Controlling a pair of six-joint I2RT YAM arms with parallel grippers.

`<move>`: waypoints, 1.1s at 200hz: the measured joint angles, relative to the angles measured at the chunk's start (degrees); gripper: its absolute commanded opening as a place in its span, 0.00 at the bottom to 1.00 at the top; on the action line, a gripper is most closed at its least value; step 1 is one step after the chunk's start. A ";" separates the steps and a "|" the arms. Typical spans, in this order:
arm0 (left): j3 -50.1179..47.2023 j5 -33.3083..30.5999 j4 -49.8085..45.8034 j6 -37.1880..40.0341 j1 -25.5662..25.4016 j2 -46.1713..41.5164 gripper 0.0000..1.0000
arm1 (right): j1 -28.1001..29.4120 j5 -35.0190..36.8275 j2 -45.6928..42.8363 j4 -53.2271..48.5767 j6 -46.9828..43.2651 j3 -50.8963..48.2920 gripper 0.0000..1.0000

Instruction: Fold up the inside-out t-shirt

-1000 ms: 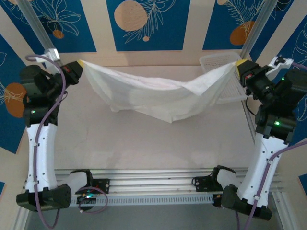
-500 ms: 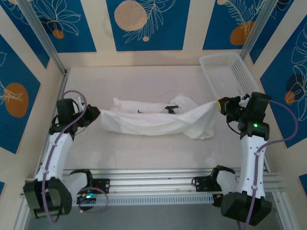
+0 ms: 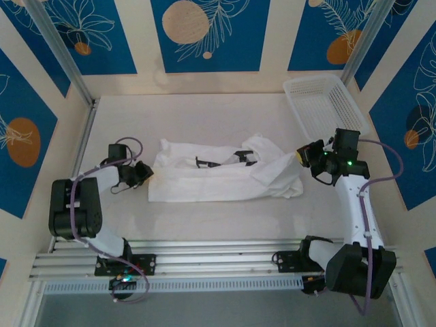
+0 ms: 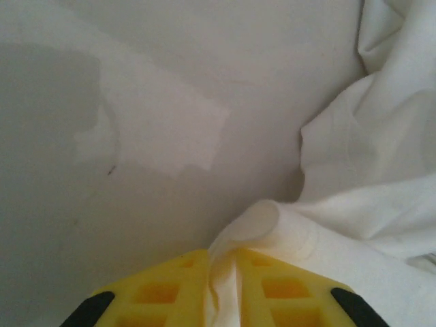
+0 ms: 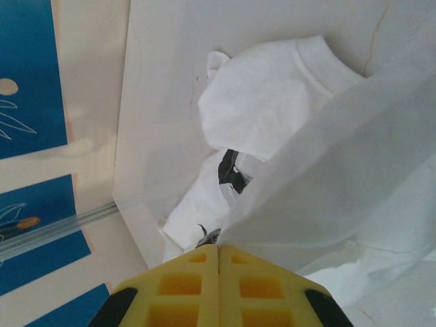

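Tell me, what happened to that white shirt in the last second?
Both arms came down and toward the near edge, lowering the t-shirt from a raised stretch to a crumpled band on the table. The left gripper and right gripper still have its ends between their fingers. The basket stayed put.

**No readable writing in the scene**

No word, number or brand can be read. The white t-shirt (image 3: 225,174) has a few small dark marks (image 3: 240,157) near its middle folds. In the right wrist view they look like a tag (image 5: 230,170), but any letters on it are too small to tell. The wall panels (image 3: 204,34) behind the t-shirt show only drawn leaves and orange circles.
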 measured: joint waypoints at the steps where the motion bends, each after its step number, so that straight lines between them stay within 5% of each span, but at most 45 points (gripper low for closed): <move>1: 0.00 0.00 0.04 0.07 0.00 0.00 0.26 | 0.02 0.00 0.02 0.02 -0.02 0.00 0.00; 95: -2.03 -3.98 -1.33 2.03 0.00 -10.49 0.30 | 1.75 1.09 0.07 0.15 -1.90 0.79 0.00; 175: -2.86 1.29 0.83 3.67 0.00 -2.56 0.29 | 2.51 1.51 0.02 0.26 -1.90 1.38 0.00; 220: -2.86 3.04 3.69 2.82 0.00 -2.25 0.14 | 2.64 1.53 0.00 0.26 -1.90 1.40 0.00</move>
